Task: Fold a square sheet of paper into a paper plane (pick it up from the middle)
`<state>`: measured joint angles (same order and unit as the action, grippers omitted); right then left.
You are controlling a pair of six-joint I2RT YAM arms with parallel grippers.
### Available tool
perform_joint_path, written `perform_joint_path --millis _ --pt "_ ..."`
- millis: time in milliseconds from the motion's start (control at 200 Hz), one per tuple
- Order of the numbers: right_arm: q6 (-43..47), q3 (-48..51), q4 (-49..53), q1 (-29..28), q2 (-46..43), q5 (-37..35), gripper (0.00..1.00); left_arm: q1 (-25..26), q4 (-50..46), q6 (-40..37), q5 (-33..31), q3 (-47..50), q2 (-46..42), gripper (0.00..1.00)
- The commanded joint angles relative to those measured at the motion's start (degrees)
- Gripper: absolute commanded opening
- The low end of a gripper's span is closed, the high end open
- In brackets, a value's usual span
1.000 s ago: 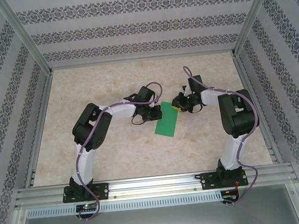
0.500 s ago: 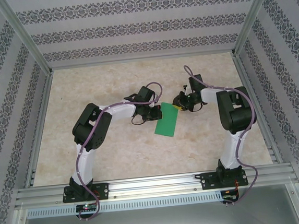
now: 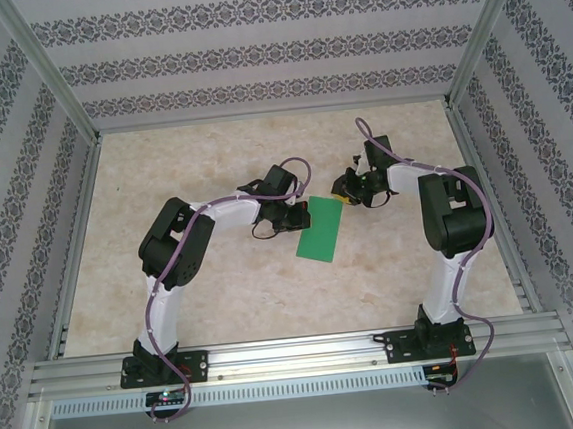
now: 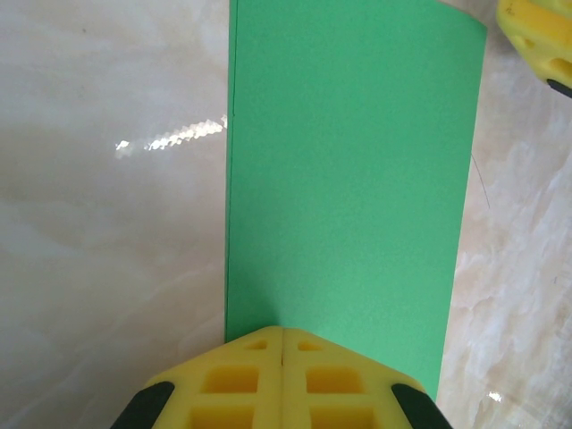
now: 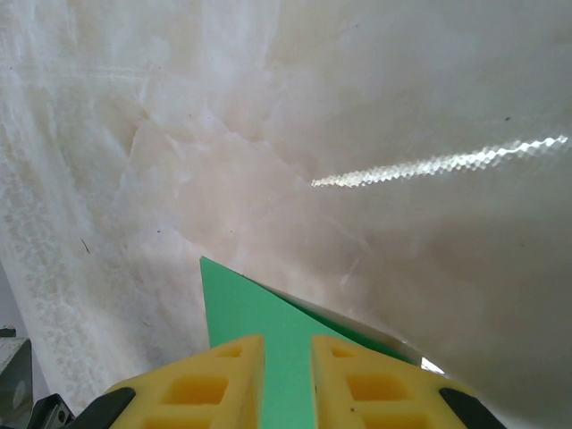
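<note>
The bright green sheet of paper [image 3: 320,230] lies on the table as a long narrow rectangle, apparently folded in half, between the two arms. A paper plane is out of view. My left gripper [image 3: 297,219] is shut, its yellow tips [image 4: 282,332] meeting at the left long edge of the paper [image 4: 349,179], which lies flat beneath them. My right gripper [image 3: 343,195] stands at the paper's far right corner, and one of its fingers [image 4: 536,36] shows there. Its jaws [image 5: 288,344] are a narrow gap apart, with the slightly raised green corner [image 5: 246,304] showing between and beyond them.
The marble-look table [image 3: 212,161] is boxed in by aluminium posts and patterned walls on three sides. A metal rail [image 3: 299,354] carrying both arm bases runs along the near edge. Purple cables loop over both arms.
My right gripper has drifted slightly toward the far side at the paper's corner. The left arm and the paper have stayed put.
</note>
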<state>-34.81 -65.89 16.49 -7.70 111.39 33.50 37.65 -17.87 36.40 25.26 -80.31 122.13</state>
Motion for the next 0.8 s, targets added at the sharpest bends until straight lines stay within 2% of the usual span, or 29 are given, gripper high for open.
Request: perform_joint_path --millis 0,305,450,624,794 --pt "-0.1 0.8 -1.8 0.8 1.5 -0.3 0.21 1.1 -6.3 -1.1 -1.3 0.9 1.8 0.00" --pt "0.3 0.3 -1.7 1.0 4.1 0.5 0.22 1.4 -6.2 -0.8 -0.8 0.7 1.4 0.00" --pt "0.3 0.8 -1.8 1.0 -0.9 1.6 0.25 1.7 -5.6 -0.4 -0.6 1.2 0.3 0.00" --pt "2.2 2.7 3.3 1.0 -7.8 -3.6 0.28 2.0 -3.6 0.9 0.2 1.5 -0.9 0.00" --pt "1.2 9.5 2.4 0.9 -13.2 -6.9 0.35 2.7 -4.3 1.4 -0.3 0.9 -2.6 0.00"
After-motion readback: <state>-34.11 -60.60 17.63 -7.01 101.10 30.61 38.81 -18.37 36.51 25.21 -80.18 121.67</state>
